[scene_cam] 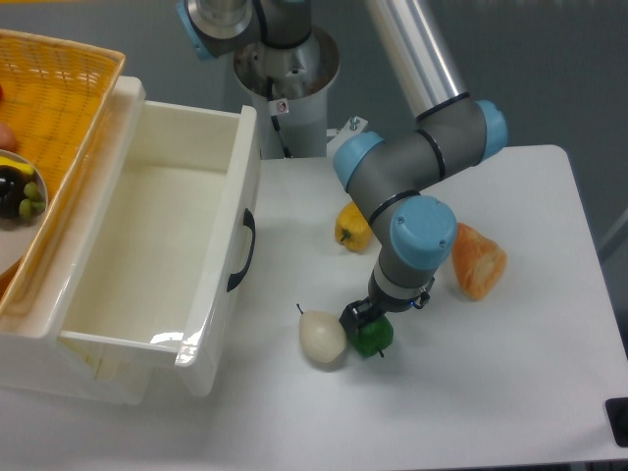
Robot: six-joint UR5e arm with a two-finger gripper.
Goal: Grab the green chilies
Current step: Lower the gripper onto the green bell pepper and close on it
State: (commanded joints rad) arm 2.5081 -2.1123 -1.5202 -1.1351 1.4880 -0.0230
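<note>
My tool [360, 316] sits low on the small glossy dark-green pepper-shaped toy [374, 337], touching its upper left side; whether the fingers are spread or pinching it I cannot tell, since my wrist hides them. The green toy lies on the white counter [510, 383] toward its front edge, touching the white pear-shaped toy [321, 337]. A yellow pepper toy [349, 227] lies farther back.

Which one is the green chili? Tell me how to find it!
Find the big white bin on the table. Right of its handle sits a white pear-shaped toy, and touching its right side is the green chili, under the robot's gripper. It's the only dark green, shiny thing.
</note>
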